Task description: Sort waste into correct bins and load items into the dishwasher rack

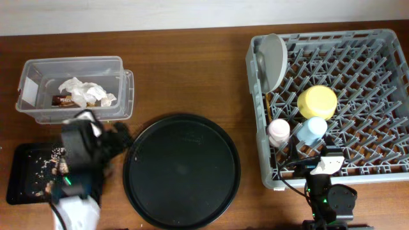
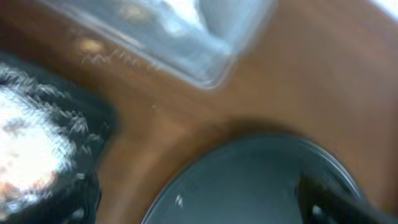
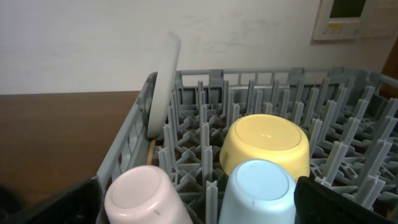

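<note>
The grey dishwasher rack [image 1: 383, 172] holds the upright pale grey plate [image 1: 273, 59], upturned yellow bowl [image 1: 317, 102], pink cup [image 1: 278, 131], light-blue cup [image 1: 312, 130] and the chopsticks [image 1: 265, 105]. My right gripper [image 1: 326, 161] is open and empty at the rack's front rim. In the right wrist view its fingers [image 3: 199, 208] flank the pink cup [image 3: 146, 199] and blue cup [image 3: 258, 193]. The clear tub [image 1: 121, 86] holds white tissue [image 1: 86, 91] and a brown wrapper [image 1: 62, 99]. The shallow black tray [image 1: 19, 182] holds crumbs. My left gripper [image 1: 117, 137] is open and empty between the tub and round tray.
The large round black tray [image 1: 181, 170] lies mid-table, and its rim fills the bottom of the blurred left wrist view [image 2: 249, 180] below the tub corner [image 2: 205, 62]. The left arm covers the shallow tray's right side. The rack's rear and right pegs are free.
</note>
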